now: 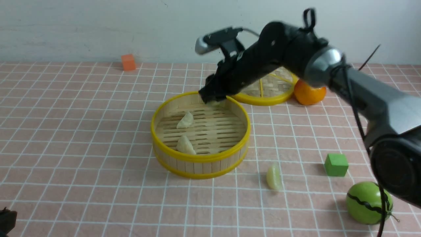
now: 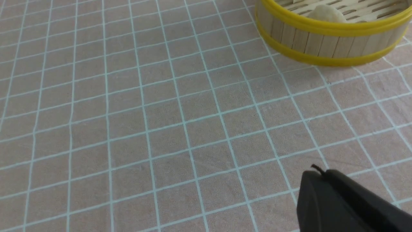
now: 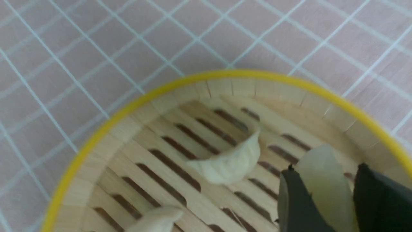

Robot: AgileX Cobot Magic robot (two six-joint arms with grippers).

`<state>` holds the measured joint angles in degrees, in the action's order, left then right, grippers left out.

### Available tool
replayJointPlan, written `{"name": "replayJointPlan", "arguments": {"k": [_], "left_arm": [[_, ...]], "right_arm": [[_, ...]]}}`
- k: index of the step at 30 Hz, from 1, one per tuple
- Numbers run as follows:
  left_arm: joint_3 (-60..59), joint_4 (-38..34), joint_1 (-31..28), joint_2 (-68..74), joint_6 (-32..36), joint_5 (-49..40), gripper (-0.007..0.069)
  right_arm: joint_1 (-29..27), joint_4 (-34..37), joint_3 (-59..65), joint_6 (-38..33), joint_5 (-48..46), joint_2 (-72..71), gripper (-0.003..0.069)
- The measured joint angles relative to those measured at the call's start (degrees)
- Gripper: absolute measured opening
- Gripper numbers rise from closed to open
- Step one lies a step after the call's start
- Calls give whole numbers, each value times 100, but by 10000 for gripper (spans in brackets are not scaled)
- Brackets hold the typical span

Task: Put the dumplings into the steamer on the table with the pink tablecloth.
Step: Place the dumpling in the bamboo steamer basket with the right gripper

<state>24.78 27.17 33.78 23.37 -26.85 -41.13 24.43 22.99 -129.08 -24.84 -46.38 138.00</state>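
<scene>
While two lie inside, a third hangs

As the right gripper (image 1: 213, 97) pinches a pale crescent-shaped toy dumpling (image 3: 323, 187) just inside the far wall of the yellow-rimmed round bamboo steamer (image 1: 197, 166), two cream dumplings (image 1: 185, 120) (image 1: 185, 145) rest on its slatted floor. A fourth dumpling (image 1: 274, 177) lies on the pink grid tablecloth (image 1: 82, 131) near the steamer. The left gripper (image 2: 322, 193) is clenched.

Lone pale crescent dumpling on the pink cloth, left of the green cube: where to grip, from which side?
Probably from straight above. The pale greenish crescent dumpling lies with its long axis running away from the camera, so close the right pincer across its narrow plump middle, left to right.
</scene>
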Motion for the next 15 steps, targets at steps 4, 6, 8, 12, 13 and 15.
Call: {"name": "replayJointPlan", "arguments": {"k": [4, 6, 8, 12, 13, 15], "left_arm": [[-25, -40, 0, 0, -5, 6, -14], [-24, -80, 0, 0, -5, 6, -14], [-24, -103, 0, 0, -5, 6, -14], [-24, -126, 0, 0, -5, 0, -14], [-24, -128, 0, 0, -5, 0, -14], [-24, -151, 0, 0, -5, -29, -14]], "right_arm": [[-50, -390, 65, 311, -60, 194, 293], [-76, -299, 65, 418, 16, 123, 356], [-85, -171, 65, 415, 43, -3, 423], [-85, -76, 65, 317, -169, -320, 505], [-97, -76, 65, 304, -297, -437, 514], [-125, -95, 77, 304, -567, -689, 521]]}}
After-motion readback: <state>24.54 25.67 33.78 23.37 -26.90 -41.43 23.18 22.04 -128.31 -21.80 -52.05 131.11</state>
